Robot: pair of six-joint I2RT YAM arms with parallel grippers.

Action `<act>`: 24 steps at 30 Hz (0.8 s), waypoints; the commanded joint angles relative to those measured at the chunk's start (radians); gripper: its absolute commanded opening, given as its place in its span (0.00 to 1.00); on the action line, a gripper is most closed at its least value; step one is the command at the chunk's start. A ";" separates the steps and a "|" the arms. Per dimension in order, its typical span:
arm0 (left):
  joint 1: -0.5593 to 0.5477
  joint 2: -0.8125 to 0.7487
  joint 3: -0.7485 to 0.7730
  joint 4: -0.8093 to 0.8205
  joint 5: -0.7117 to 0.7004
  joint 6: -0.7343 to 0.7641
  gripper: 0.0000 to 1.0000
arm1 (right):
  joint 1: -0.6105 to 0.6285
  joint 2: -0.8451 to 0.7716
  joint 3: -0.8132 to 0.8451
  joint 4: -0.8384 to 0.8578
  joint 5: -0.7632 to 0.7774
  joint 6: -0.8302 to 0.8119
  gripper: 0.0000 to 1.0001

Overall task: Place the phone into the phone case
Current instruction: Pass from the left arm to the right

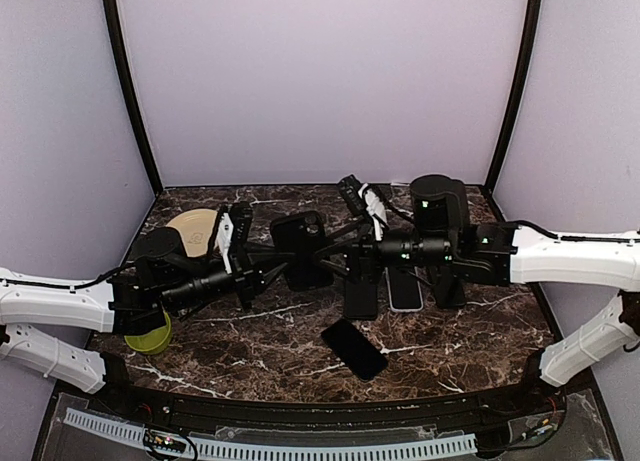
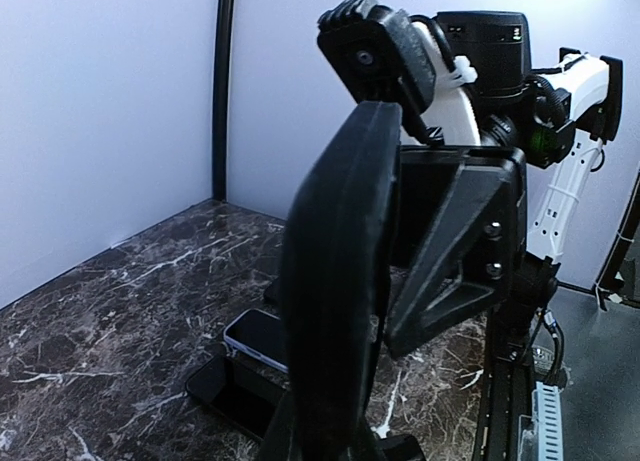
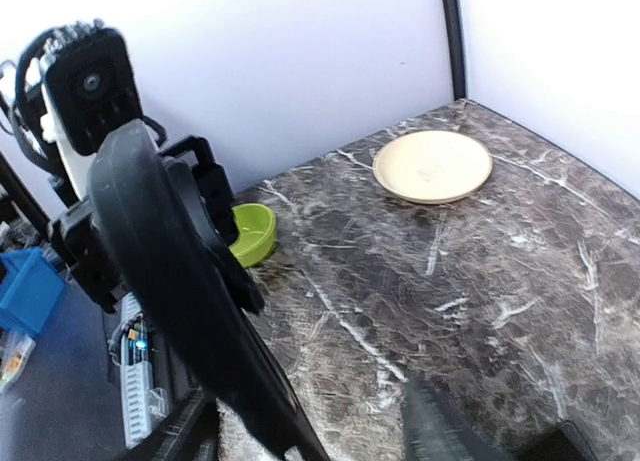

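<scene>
Left pincer: the left pincer (image 1: 258, 253) is clamped down tight on the phone case (image 1: 302, 243). It grips the case's left edge and holds it up in the air over the middle of the worktop (image 1: 260, 331).
Phone case: matte black, a rounded-corner rectangle with its broad face turned up to the top camera. From the left wrist it shows edge-on as a thick, faintly grainy slab with a soft curved rim.
Right pincer: the right pincer (image 1: 362, 257) is right up at the case's opposite edge. One angular black finger (image 2: 450, 261), wedge-shaped with two screw heads, sits against the case's side. The jaws are about half open; I cannot tell whether they are closing on the rim.
Phones: the black phone (image 1: 353, 348) lies flat on the worktop, a glossy slab skewed at an angle. It is nearer the front edge than the case and apart from both pincers. The white-rimmed phone (image 1: 404, 289) lies flat just behind it, under the right arm. Both are outside the case.
Worktop: dark brown marble-look surface, polished, shot through with white veins.
Plate: the plate (image 1: 195, 231) is beige, round, shallow and matte, in the back-left corner.
Bowl: the bowl (image 1: 150, 336) is lime green, round and smooth, at the left edge beneath the left arm.
</scene>
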 commanded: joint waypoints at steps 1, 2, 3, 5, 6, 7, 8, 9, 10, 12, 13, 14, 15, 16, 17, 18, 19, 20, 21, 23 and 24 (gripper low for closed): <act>0.004 -0.027 -0.012 0.072 0.095 -0.035 0.00 | -0.005 0.016 0.023 0.074 -0.088 0.009 0.44; 0.004 -0.026 -0.012 0.074 0.100 -0.037 0.00 | -0.005 0.017 0.022 0.079 -0.092 0.010 0.35; 0.004 -0.023 -0.011 0.075 0.111 -0.040 0.00 | -0.006 0.018 0.023 0.082 -0.100 0.015 0.27; 0.004 -0.018 -0.009 0.075 0.122 -0.044 0.00 | -0.011 0.021 0.028 0.079 -0.113 0.023 0.07; 0.003 -0.017 -0.008 0.074 0.124 -0.045 0.00 | -0.012 0.022 0.032 0.073 -0.115 0.030 0.00; 0.003 -0.013 -0.007 0.073 0.128 -0.046 0.00 | -0.015 0.024 0.036 0.062 -0.112 0.035 0.00; 0.003 -0.013 -0.006 0.070 0.129 -0.046 0.00 | -0.016 0.024 0.040 0.051 -0.110 0.041 0.00; 0.003 -0.011 -0.005 0.070 0.131 -0.044 0.00 | -0.018 0.024 0.043 0.040 -0.108 0.047 0.00; 0.004 -0.012 -0.002 0.067 0.131 -0.042 0.00 | -0.020 0.024 0.045 0.027 -0.106 0.052 0.00; 0.003 -0.014 0.001 0.057 0.128 -0.034 0.07 | -0.022 0.023 0.049 -0.001 -0.106 0.059 0.00; 0.004 -0.018 0.002 0.054 0.120 -0.025 0.14 | -0.023 0.023 0.052 -0.017 -0.104 0.061 0.00; 0.004 -0.022 0.006 0.042 0.110 -0.020 0.18 | -0.024 0.023 0.056 -0.030 -0.100 0.065 0.00; 0.003 -0.025 0.009 0.035 0.086 -0.008 0.28 | -0.023 0.024 0.058 -0.044 -0.097 0.069 0.00; 0.004 -0.028 0.016 0.015 0.066 -0.001 0.34 | -0.024 0.025 0.059 -0.053 -0.095 0.074 0.00; 0.005 -0.030 0.021 0.003 0.017 0.014 0.44 | -0.024 0.024 0.060 -0.062 -0.095 0.082 0.00; 0.004 -0.033 0.029 -0.020 -0.014 0.021 0.50 | -0.024 0.028 0.064 -0.075 -0.097 0.091 0.00; 0.003 -0.036 0.032 -0.038 -0.106 0.031 0.59 | -0.024 0.037 0.069 -0.091 -0.102 0.100 0.00; 0.004 -0.042 0.032 -0.043 -0.154 0.035 0.62 | -0.024 0.052 0.085 -0.122 -0.109 0.107 0.00; 0.005 -0.047 0.030 -0.044 -0.252 0.047 0.67 | -0.024 0.071 0.099 -0.155 -0.123 0.113 0.00; 0.004 -0.061 0.020 -0.039 -0.373 0.076 0.71 | -0.024 0.116 0.118 -0.204 -0.157 0.126 0.00; 0.005 -0.068 0.017 -0.040 -0.444 0.084 0.72 | -0.024 0.136 0.122 -0.213 -0.174 0.138 0.00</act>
